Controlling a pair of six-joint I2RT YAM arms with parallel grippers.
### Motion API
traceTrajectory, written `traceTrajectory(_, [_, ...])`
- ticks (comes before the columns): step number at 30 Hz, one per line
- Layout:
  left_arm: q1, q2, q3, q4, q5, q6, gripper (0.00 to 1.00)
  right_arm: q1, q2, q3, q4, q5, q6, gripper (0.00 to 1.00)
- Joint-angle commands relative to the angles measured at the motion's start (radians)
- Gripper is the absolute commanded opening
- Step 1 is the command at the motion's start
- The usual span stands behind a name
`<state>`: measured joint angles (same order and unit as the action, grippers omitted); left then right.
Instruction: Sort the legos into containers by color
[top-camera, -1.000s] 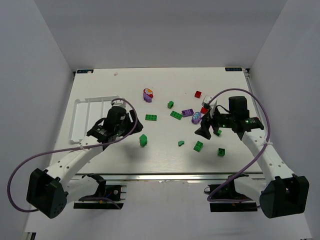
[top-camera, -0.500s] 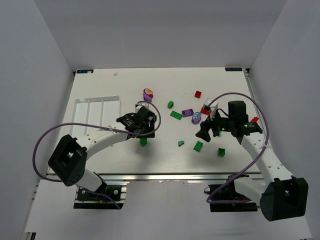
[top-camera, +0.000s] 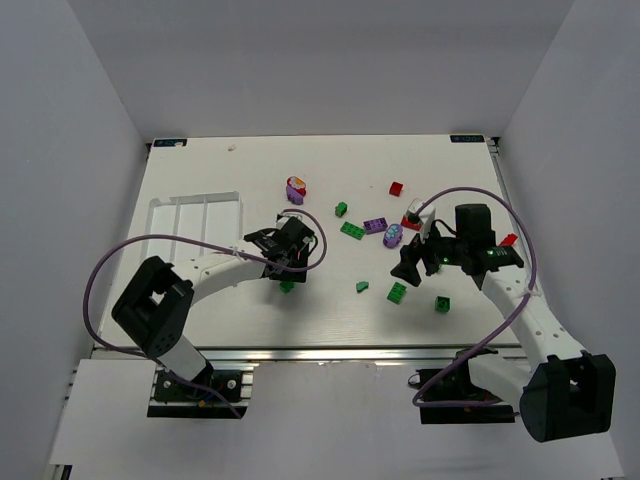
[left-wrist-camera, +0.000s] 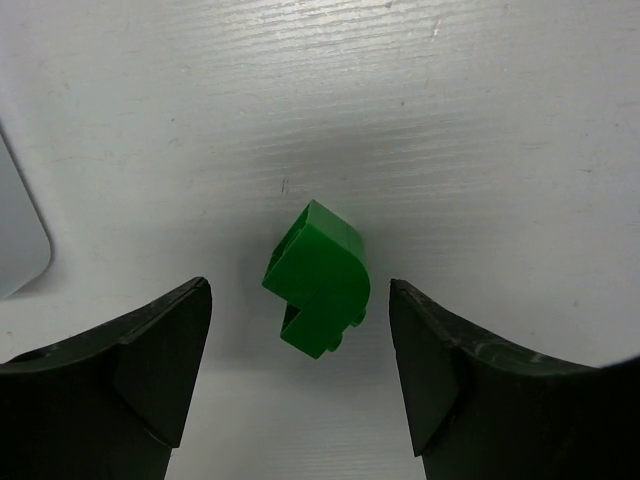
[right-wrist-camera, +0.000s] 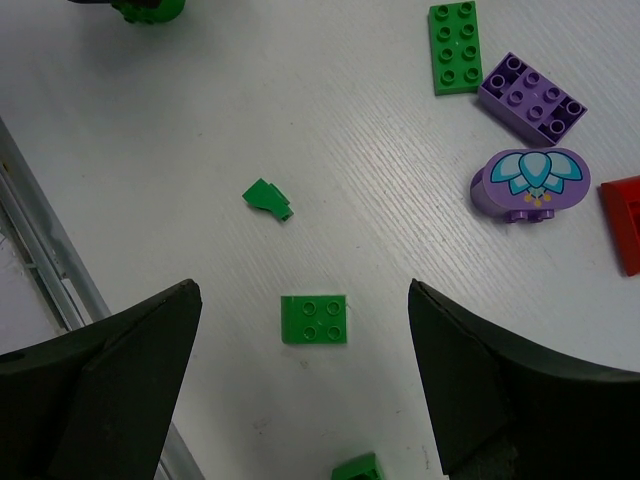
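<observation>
Green brick (left-wrist-camera: 318, 278) is lying on its side on the worktop (left-wrist-camera: 480, 120), left of centre and toward the near edge, untouched. Left gripper (left-wrist-camera: 300, 300) is hovering over it, released, one finger on each side with a gap to both. Tray (top-camera: 195, 197) is sitting by the left edge, well apart from the brick. Right gripper (right-wrist-camera: 302, 300) is hanging released toward the right edge, above a green 2x2 (right-wrist-camera: 314, 319), grasping nothing. Around it are lying a green wedge (right-wrist-camera: 266, 197), green plate (right-wrist-camera: 455, 47), purple brick (right-wrist-camera: 530, 96), rounded purple piece (right-wrist-camera: 531, 183) and red brick (right-wrist-camera: 625, 222).
</observation>
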<state>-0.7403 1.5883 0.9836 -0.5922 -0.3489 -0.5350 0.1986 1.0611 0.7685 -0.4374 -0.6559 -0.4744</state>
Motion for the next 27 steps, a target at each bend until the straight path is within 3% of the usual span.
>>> traceTrajectory(1, [-0.005,-0.013,0.0,0.049,0.037,0.038,0.82,0.005,0.007,0.008,0.028,-0.008,0.003,0.89])
traceTrajectory(11, [-0.005,0.099,0.032,0.06,0.079,0.13,0.82,0.004,0.026,0.018,0.023,-0.007,-0.001,0.89])
traceTrajectory(19, [-0.005,0.107,0.029,0.078,0.073,0.148,0.73,0.005,0.039,0.022,0.025,-0.014,0.0,0.89])
traceTrajectory(23, [-0.005,0.104,0.026,0.084,0.073,0.148,0.64,0.004,0.04,0.02,0.025,-0.016,0.002,0.89])
traceTrajectory(26, [-0.005,0.105,0.026,0.086,0.068,0.144,0.51,0.004,0.04,0.018,0.023,-0.021,0.002,0.89])
traceTrajectory(27, [-0.005,0.105,0.027,0.085,0.07,0.138,0.42,0.004,0.04,0.017,0.023,-0.021,0.002,0.89])
